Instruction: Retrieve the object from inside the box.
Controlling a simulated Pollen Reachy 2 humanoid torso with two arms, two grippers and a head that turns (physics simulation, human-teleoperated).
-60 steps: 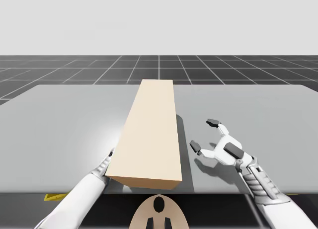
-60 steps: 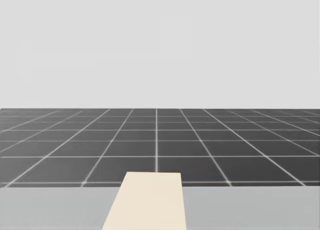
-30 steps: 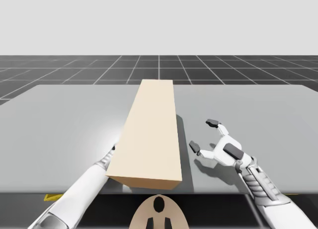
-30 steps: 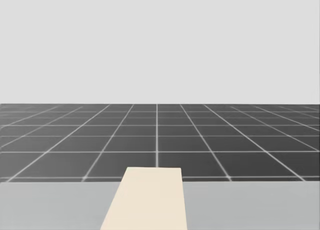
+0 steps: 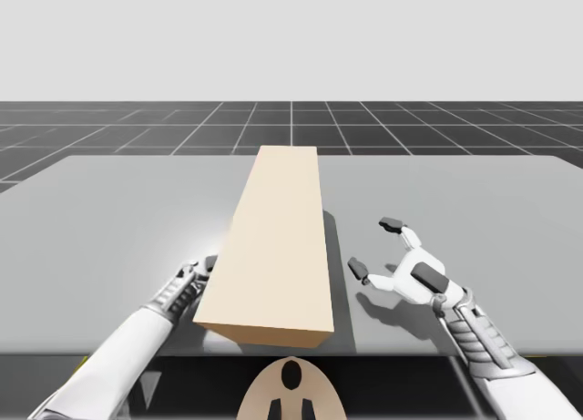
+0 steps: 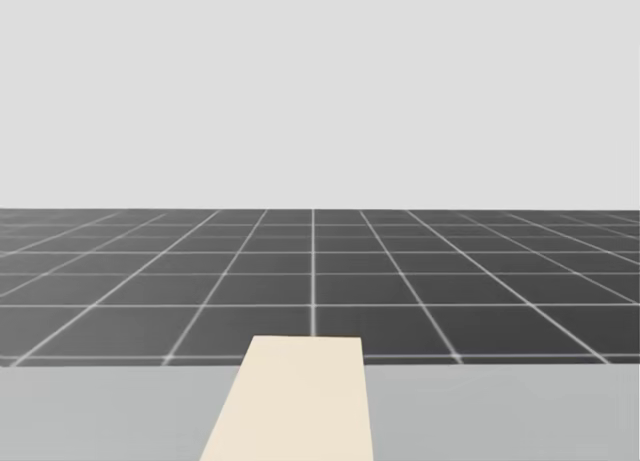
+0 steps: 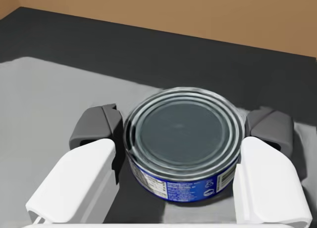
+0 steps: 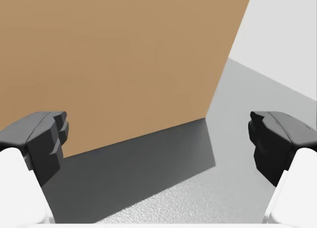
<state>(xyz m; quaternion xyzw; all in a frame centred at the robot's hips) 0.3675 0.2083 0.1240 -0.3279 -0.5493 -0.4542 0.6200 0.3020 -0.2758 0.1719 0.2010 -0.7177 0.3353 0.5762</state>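
Note:
A long beige box [image 5: 278, 247] lies lengthwise on the grey table [image 5: 109, 220]; its far end [image 6: 295, 401] is in the head view. A flat blue can with a silver lid [image 7: 184, 154] sits between the fingers of my left gripper [image 7: 183, 131], both dark pads pressing its sides, with the box's brown wall [image 7: 198, 10] beyond it. In the high view my left wrist [image 5: 182, 291] is at the box's near left side, the fingers hidden by the box. My right gripper [image 5: 373, 247] hovers open just right of the box, facing its brown side [image 8: 124, 60], nothing between its fingers [image 8: 159, 139].
The table's near edge [image 5: 401, 352] runs just behind both wrists. A dark gridded floor [image 6: 320, 281] stretches beyond the table's far edge. Bare tabletop spreads to the left and to the right [image 5: 492, 201] of the box.
My left arm has drawn back and outward from the box's left side, so more of its wrist shows. My head has tilted slightly. The right arm has hardly moved.

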